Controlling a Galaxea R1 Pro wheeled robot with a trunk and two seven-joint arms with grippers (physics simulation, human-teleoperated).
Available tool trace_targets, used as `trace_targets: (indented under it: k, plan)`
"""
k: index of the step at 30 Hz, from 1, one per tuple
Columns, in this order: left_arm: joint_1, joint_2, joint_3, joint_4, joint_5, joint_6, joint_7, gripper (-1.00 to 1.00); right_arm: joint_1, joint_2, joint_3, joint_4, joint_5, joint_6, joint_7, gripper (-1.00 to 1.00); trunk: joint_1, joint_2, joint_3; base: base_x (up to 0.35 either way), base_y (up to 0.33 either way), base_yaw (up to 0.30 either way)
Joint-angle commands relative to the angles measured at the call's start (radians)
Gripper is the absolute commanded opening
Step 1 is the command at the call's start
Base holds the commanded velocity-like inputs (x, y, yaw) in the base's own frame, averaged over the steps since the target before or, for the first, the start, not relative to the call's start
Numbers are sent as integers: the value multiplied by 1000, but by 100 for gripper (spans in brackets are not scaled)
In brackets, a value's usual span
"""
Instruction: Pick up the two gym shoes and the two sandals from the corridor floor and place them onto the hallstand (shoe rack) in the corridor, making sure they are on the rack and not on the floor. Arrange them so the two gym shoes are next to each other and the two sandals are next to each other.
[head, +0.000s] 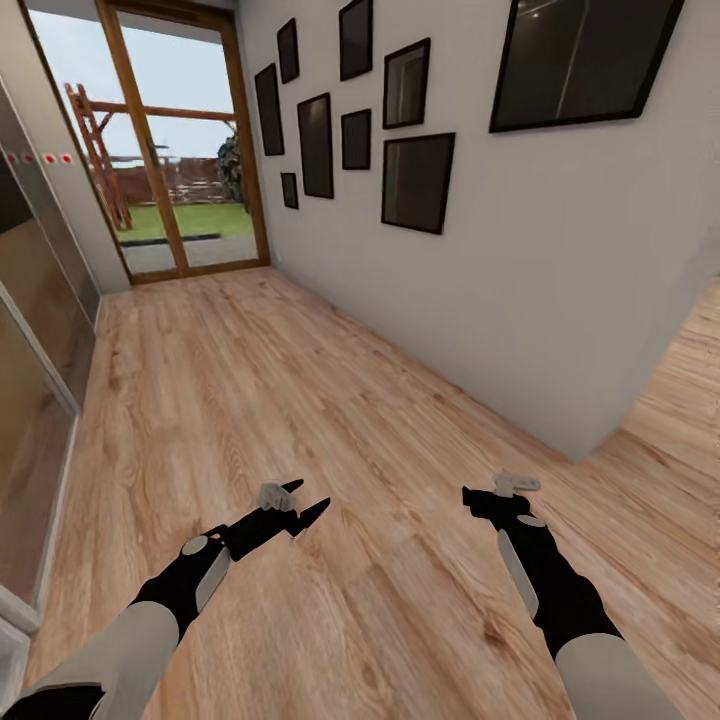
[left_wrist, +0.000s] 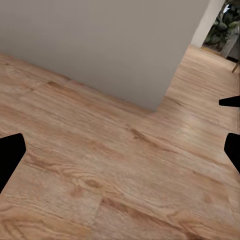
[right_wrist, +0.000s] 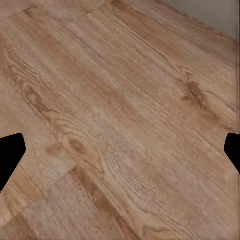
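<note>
1. Left gripper (head: 301, 505): the two black fingers are spread wide apart with nothing between them. In the left wrist view the fingertips (left_wrist: 10, 155) sit at opposite edges of the picture, with bare planks between.
2. Right gripper (head: 500, 492): in the right wrist view its dark fingertips (right_wrist: 10, 150) also sit at opposite edges, well apart, with only floor between; it holds nothing. In the head view its fingers are too foreshortened to judge.
3. Both arms reach forward and low over the corridor floor (head: 300, 400), the left arm at the left of the head view and the right arm at the right. Neither gripper touches the planks.
4. Corridor floor: light brown wood-grain planks running away from the robot toward a wood-framed glass door (head: 180, 150) at the far end, with lawn beyond it.
5. A pale wall (head: 520, 300) runs along the right side and ends at a corner near the right gripper; the floor continues past it. Black picture frames (head: 417, 183) hang on this wall.
6. A glossy panel (head: 30, 400) lines the left side.
7. Gym shoes, sandals, hallstand: location cannot be told from these pictures.
</note>
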Motion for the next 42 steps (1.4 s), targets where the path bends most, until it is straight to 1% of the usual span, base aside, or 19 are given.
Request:
trace_targets:
  k: [1, 8, 42]
  plan:
    - [0, 0, 2, 1, 3, -2, -5, 100, -1, 0, 2, -1, -10, 4, -6, 100, 0, 0, -1, 227, 85, -252]
    - [0, 0, 2, 1, 2, -2, -5, 100, -1, 0, 2, -1, -10, 4, -6, 100, 0, 0, -1, 102, 29, -252]
    - [-1, 2, 5, 1, 3, -2, -5, 100, -1, 0, 2, 0, -16, 4, -6, 100, 0, 0, -1, 2, 0, -253]
